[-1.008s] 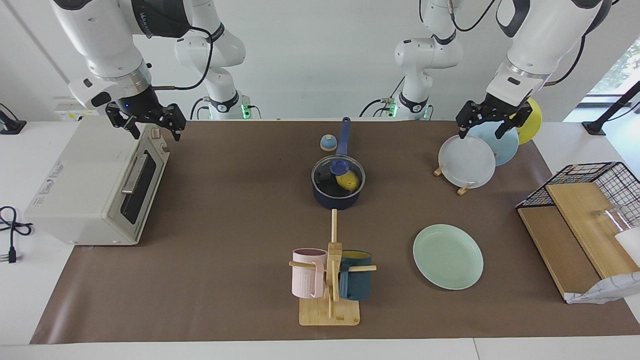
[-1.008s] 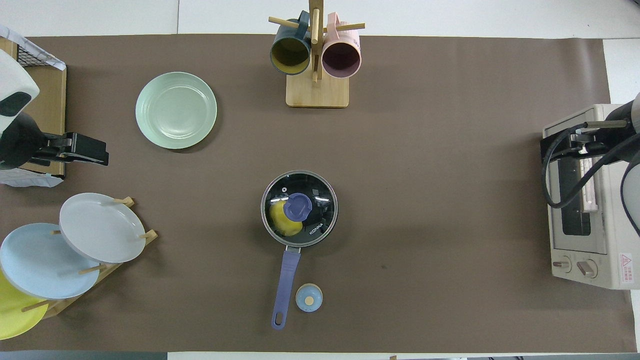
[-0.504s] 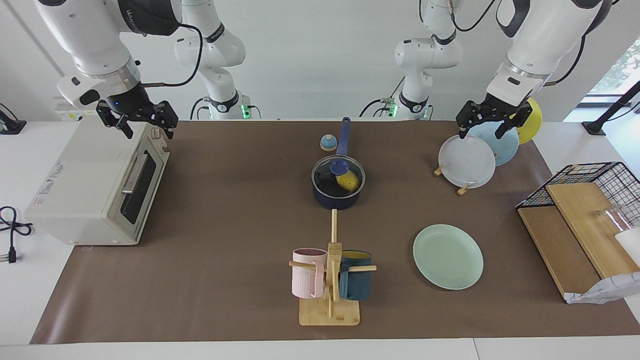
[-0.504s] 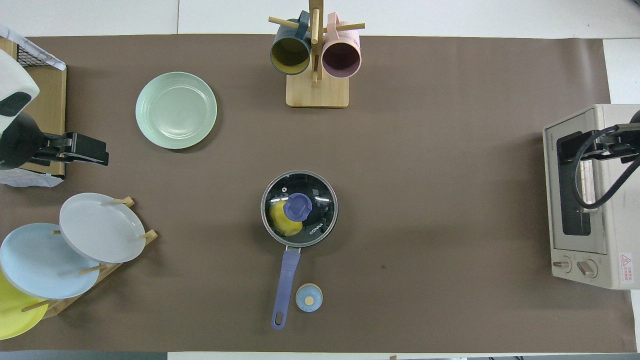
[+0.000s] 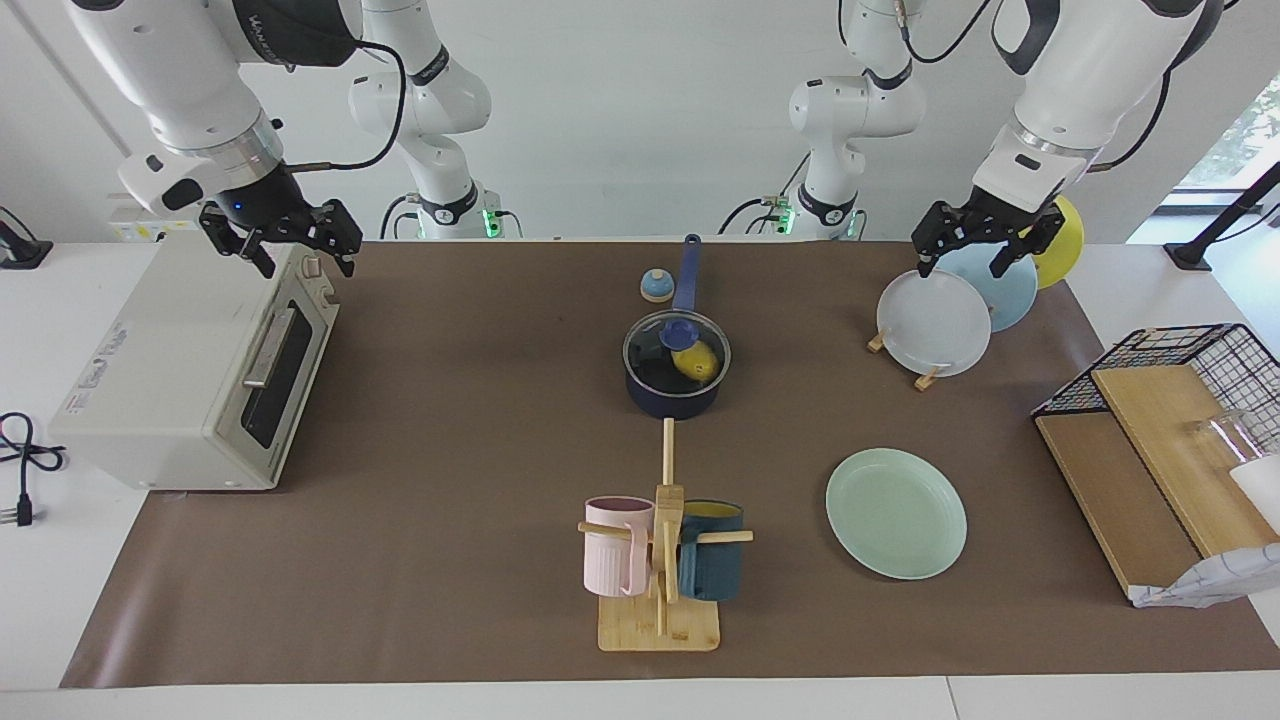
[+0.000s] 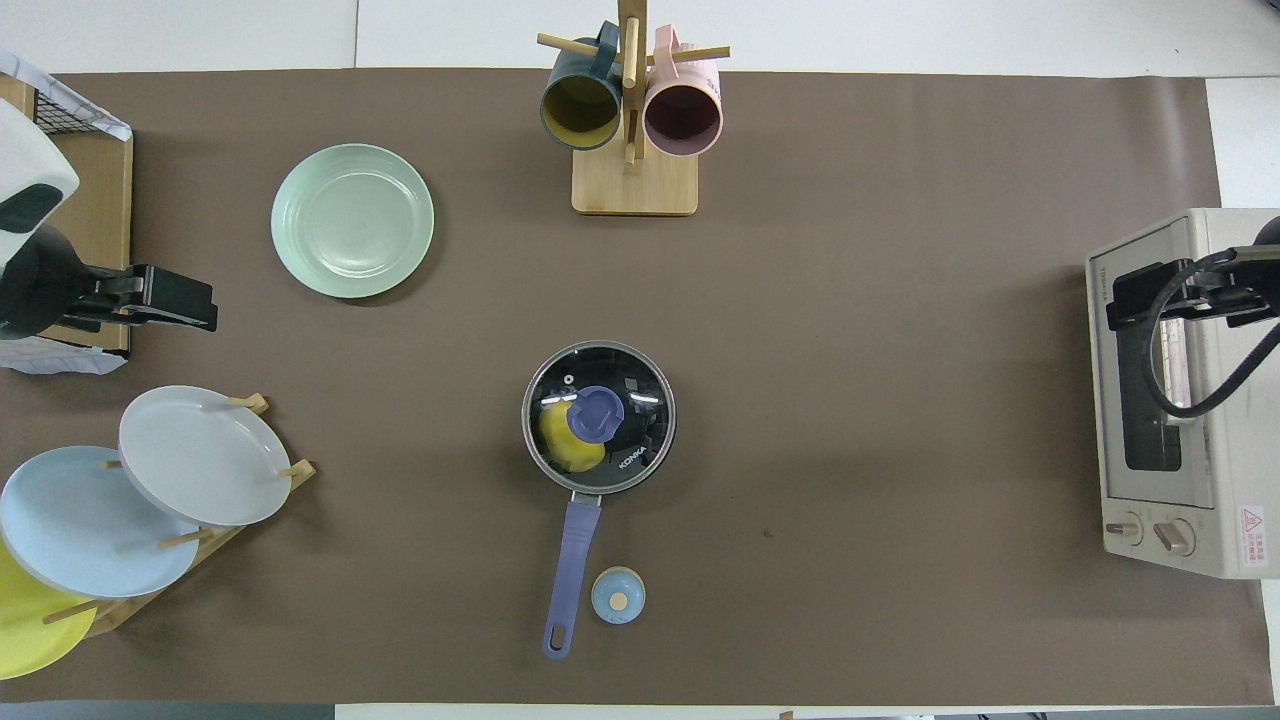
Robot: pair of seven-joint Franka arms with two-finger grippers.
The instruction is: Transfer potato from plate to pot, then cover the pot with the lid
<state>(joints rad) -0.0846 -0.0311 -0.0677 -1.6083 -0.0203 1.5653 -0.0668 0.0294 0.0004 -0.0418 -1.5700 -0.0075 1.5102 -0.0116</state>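
Still over the toaster oven's (image 5: 190, 370) top: right gripper, jaws spread, empty. Unchanged mid-table: pot (image 5: 676, 383), long handle pointing toward the robots, lid (image 6: 598, 417) seated on the rim, potato (image 5: 697, 362) inside. Bare plate (image 5: 896, 513) farther from the robots. Spread wide over the upright plates (image 5: 933, 322), holding nothing: left gripper (image 5: 977, 253).

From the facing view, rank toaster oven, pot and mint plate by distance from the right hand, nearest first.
Right hand, open, is over the toaster oven.
1. Toaster oven: directly under it, at the right arm's end.
2. Pot: mid-table, lid on.
3. Mint plate: toward the left arm's end.
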